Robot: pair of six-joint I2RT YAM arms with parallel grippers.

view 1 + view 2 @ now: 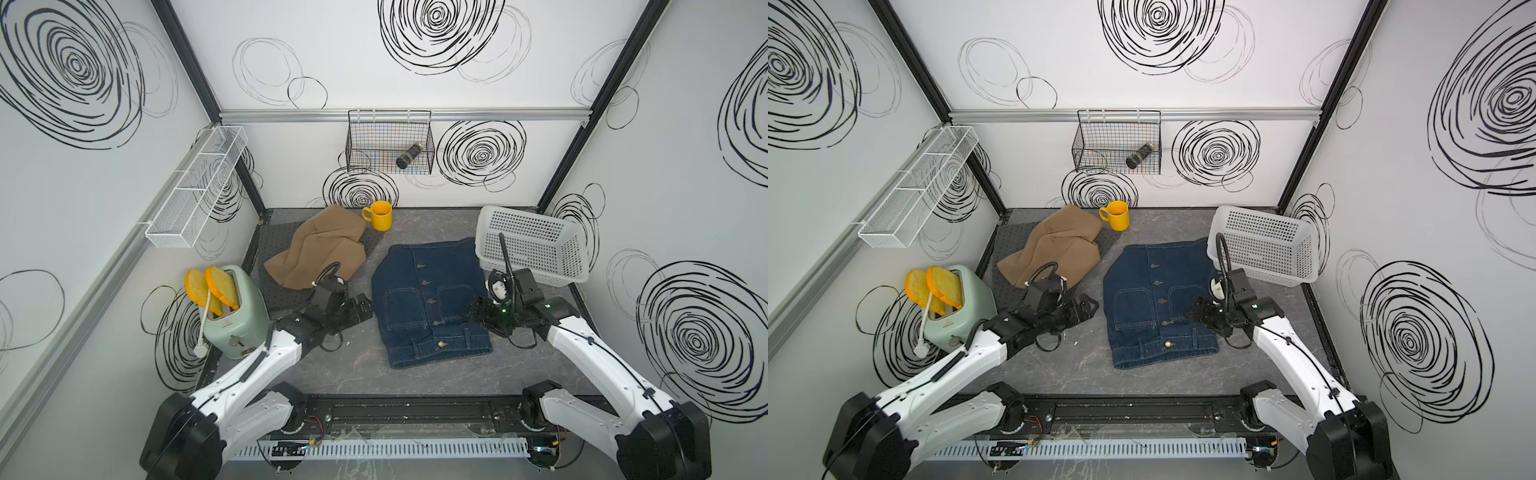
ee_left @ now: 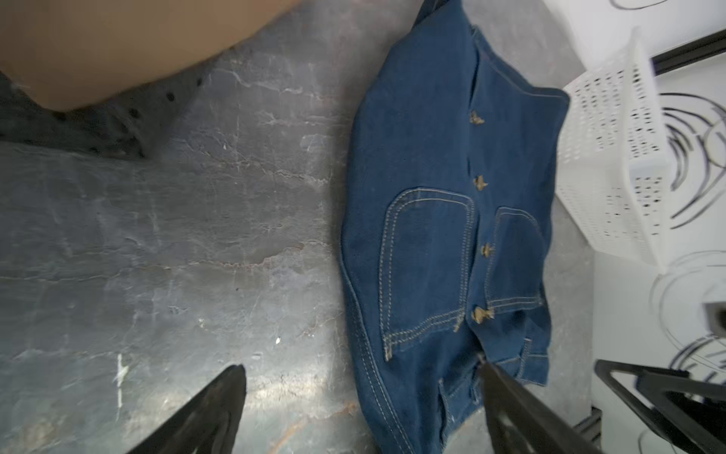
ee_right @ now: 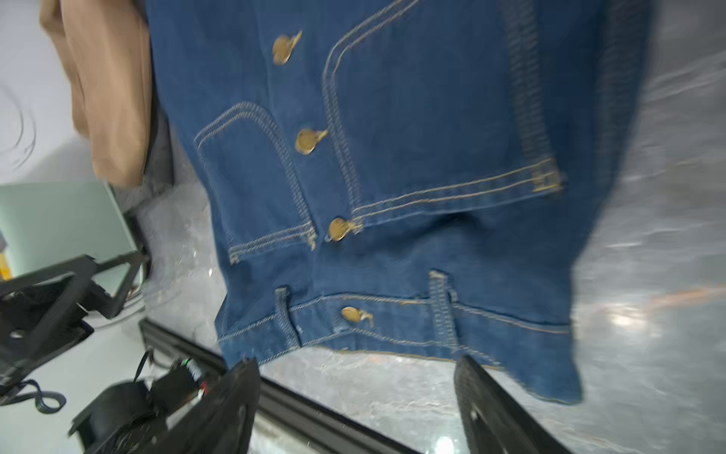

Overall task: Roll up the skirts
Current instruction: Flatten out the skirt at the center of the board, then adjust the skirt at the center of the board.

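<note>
In both top views the denim skirt (image 1: 428, 303) lies flat and unrolled mid-table, waistband toward the arms, its far right corner at the white basket (image 1: 536, 249). The tan skirt (image 1: 320, 249) sits crumpled at the far left on top of the grey dotted skirt (image 1: 272, 245), near a yellow mug (image 1: 380, 216). The left gripper (image 1: 362, 309) is just beside the denim's left edge. The right gripper (image 1: 473, 313) is over its right edge.

In the left wrist view, the left gripper's fingers (image 2: 212, 412) are spread wide with nothing between them, one of them over the denim's waistband.

The right wrist view is blurred, yet the right gripper's fingers (image 3: 495, 408) are plainly parted and empty, near the waistband. Whether they touch the cloth I cannot tell.
</note>
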